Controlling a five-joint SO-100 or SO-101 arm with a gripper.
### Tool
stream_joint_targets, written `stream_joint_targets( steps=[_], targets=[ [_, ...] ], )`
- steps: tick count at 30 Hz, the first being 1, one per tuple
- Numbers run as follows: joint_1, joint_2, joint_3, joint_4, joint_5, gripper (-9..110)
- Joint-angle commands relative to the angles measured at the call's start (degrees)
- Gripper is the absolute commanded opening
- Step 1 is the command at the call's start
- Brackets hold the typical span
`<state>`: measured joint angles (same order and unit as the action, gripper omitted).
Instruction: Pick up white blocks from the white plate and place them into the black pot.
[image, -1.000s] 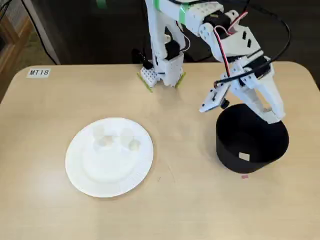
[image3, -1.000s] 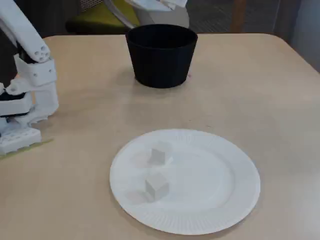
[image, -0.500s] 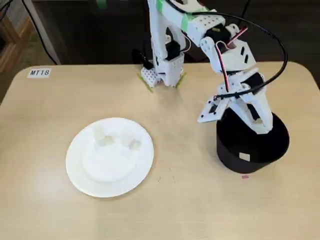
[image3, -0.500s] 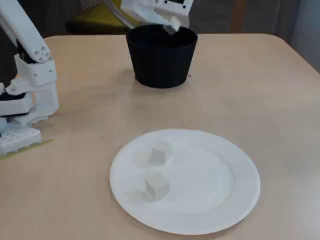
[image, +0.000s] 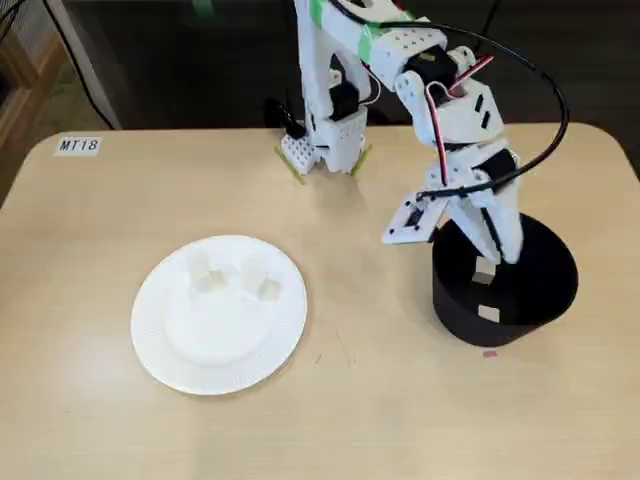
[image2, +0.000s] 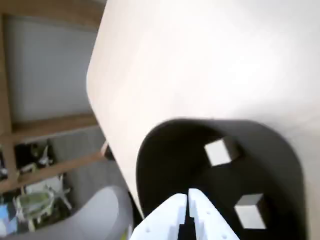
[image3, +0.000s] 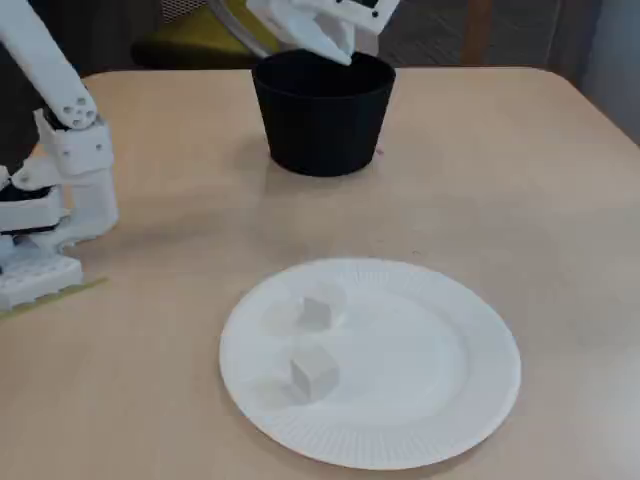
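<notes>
I have the gripper (image: 497, 250) hanging over the mouth of the black pot (image: 505, 290), tips pointing down into it. In the wrist view the two fingers (image2: 172, 212) lie pressed together with only a hairline between them and nothing held, so I read them as closed and empty.

Two white blocks sit on the pot's floor in the wrist view, one (image2: 220, 151) further in and one (image2: 249, 210) just beside the fingers; the fixed view from above also shows pale squares (image: 488, 313) inside the pot.

On the white plate (image3: 440, 420), well apart from the pot across the tabletop (image: 90, 240), I count two blocks clearly from the low fixed view: one nearer the plate's centre (image3: 314, 311) and one nearer its back rim. From above there are pale lumps in the plate's far half (image: 268, 289), but white on white I cannot settle their exact number.

My judgement: this is the end of a drop-off, with the plate not yet emptied. The next move calls for lifting clear of the pot's rim, swinging across to the plate, spreading the fingers on the way, and coming down straight over one block so they straddle it. The two blocks are near each other, so I would take the more isolated one first.
</notes>
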<state>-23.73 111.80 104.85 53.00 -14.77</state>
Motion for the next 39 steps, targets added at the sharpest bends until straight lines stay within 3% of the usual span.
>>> stream_joint_targets(
  steps=[1, 7, 15, 21, 23, 29, 39],
  targets=[
    [16.0, 1.32, -9.23, 17.75, -1.49, -2],
    [41.66, 2.9, -8.0, 24.26, 7.73, -2],
    [56.25, -3.08, -8.09, 26.98, 30.85, -2],
    [60.56, -10.28, -8.44, 29.97, 39.02, -2],
    [61.17, -13.01, -8.96, 29.53, 38.5, 11],
    [61.26, -22.06, -13.62, 31.46, 34.54, 31],
    [61.08, -27.07, -14.06, 29.36, 32.87, 32]
  ],
)
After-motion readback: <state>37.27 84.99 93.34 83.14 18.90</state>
